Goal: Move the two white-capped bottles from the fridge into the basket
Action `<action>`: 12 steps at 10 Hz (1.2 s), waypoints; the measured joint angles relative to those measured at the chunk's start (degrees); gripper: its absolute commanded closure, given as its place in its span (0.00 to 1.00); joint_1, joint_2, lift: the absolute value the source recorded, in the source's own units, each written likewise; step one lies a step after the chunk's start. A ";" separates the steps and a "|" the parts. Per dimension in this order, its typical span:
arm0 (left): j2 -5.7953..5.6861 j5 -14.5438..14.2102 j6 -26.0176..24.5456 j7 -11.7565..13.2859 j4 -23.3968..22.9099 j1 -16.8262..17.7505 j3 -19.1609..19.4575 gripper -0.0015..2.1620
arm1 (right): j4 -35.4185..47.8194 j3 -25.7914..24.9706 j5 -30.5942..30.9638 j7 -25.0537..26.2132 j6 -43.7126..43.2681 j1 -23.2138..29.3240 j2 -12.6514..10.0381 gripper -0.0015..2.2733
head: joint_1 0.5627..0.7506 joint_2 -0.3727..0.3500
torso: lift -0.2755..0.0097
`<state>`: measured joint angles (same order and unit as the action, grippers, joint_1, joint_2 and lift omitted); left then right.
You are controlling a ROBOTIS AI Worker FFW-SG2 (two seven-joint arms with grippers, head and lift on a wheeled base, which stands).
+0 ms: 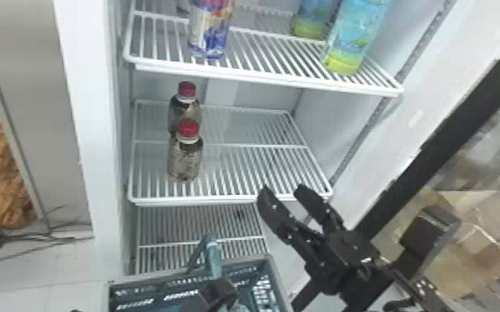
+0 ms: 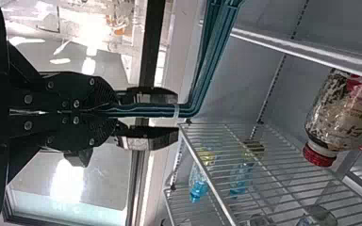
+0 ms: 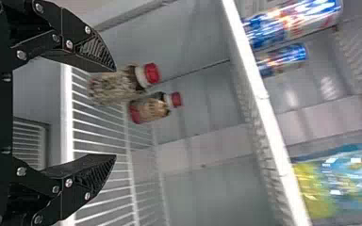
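Note:
Two bottles with blue and yellow-green wraps, a front one (image 1: 355, 35) and a rear one (image 1: 313, 18), stand on the upper fridge shelf at the right; their tops are cut off by the head view's upper edge. In the right wrist view the blue-wrapped bottle (image 3: 349, 181) lies beyond the shelf edge. My right gripper (image 1: 282, 191) is open and empty before the middle shelf's right front corner; its fingers (image 3: 115, 113) frame bare shelf wires. Low at the basket (image 1: 272, 269), my left gripper (image 1: 216, 294) is shut on the teal basket handle (image 2: 198, 101), its fingers (image 2: 176, 115) around the bars.
Two red-capped bottles (image 1: 185, 159) stand one behind the other at the left of the middle shelf (image 1: 253, 170). A blue-and-red can (image 1: 211, 33) stands on the upper shelf (image 1: 270, 76). The black door edge (image 1: 440, 132) slants past the right arm, with cardboard boxes (image 1: 477, 244) beyond.

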<state>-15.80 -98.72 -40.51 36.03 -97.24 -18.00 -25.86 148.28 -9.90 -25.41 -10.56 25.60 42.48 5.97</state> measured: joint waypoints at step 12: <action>0.29 0.66 -0.21 -0.25 0.00 -0.56 0.72 0.52 | -12.50 2.83 10.45 5.47 -22.06 -1.69 -1.43 0.08 | 0.70 0.03 | 0.05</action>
<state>-15.51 -98.06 -40.72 35.77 -97.24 -18.56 -25.14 135.79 -7.07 -14.96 -5.10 3.54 40.78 4.54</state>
